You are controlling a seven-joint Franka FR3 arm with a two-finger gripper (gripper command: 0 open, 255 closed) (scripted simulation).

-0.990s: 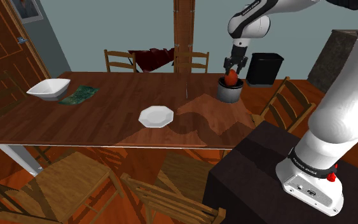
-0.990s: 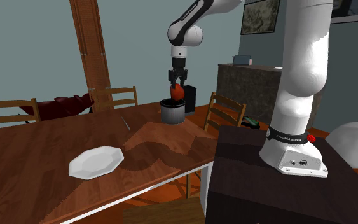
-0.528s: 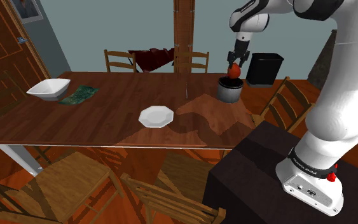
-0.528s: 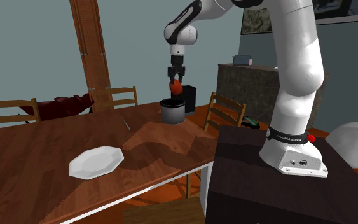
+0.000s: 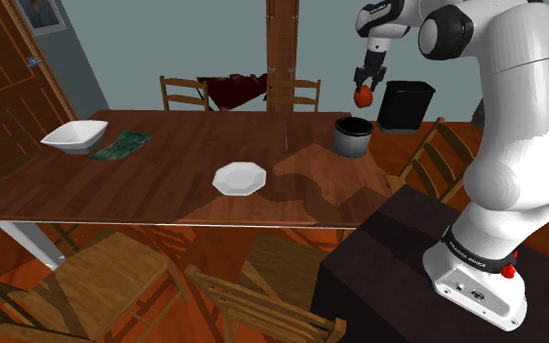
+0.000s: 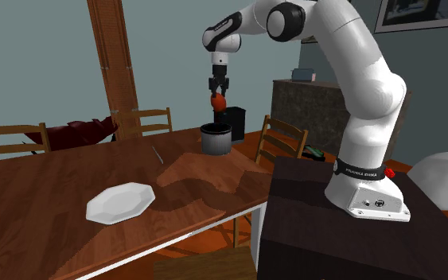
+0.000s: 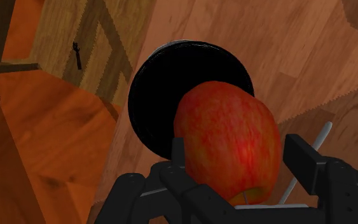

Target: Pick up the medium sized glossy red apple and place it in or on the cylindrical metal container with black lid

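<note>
A glossy red apple (image 5: pixel 363 95) (image 6: pixel 219 102) hangs in the air, clasped by my black gripper (image 5: pixel 364 88) (image 6: pixel 218 94), which is shut on it. Well below it on the wooden table (image 5: pixel 165 161) stands the grey cylindrical container (image 5: pixel 352 137) (image 6: pixel 216 139) with its black top. In the wrist view the apple (image 7: pixel 228 140) sits between the fingers of the gripper (image 7: pixel 241 162), and the container's round black lid (image 7: pixel 161 95) lies beneath and partly behind it.
A white plate (image 5: pixel 239 178) lies mid-table; a white bowl (image 5: pixel 73 135) and a green patterned item (image 5: pixel 123 145) sit at the shoulder view's left end. Wooden chairs (image 5: pixel 446 156) ring the table. A wooden post (image 5: pixel 282 49) and a black box (image 5: pixel 406 104) stand behind.
The gripper has risen with the apple, from right at the container's top to well above it. The arm's upper links have swung over.
</note>
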